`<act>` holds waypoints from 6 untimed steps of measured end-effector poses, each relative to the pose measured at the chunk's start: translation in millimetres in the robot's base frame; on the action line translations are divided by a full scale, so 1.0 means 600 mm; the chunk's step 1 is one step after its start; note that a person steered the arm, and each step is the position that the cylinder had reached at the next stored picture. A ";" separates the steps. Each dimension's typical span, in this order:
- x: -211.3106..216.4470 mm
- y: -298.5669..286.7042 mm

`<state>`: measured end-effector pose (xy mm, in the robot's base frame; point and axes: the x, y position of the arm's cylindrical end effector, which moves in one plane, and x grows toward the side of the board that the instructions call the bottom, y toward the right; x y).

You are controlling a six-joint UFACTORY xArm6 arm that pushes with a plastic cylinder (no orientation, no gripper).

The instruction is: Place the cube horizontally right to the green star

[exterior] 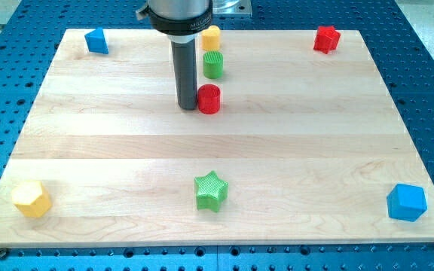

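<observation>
The wooden desk [126, 135] carries everything. My rod comes down from the view's top, and my tip [186, 108] rests just left of the red cylinder [209, 99], touching it or nearly; I have no gripper. The blue cube [407, 202] sits at bottom right, well right of the green star [210, 190]. A green cylinder [213, 65] stands above the red one.

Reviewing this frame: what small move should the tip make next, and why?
Probably leave the red cylinder and head toward the view's bottom right: my tip sits beside that cylinder, while the blue cube lies far right of the green star.
</observation>
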<state>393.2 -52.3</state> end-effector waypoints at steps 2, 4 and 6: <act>0.118 0.057; 0.166 0.196; 0.189 0.385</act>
<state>506.4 178.6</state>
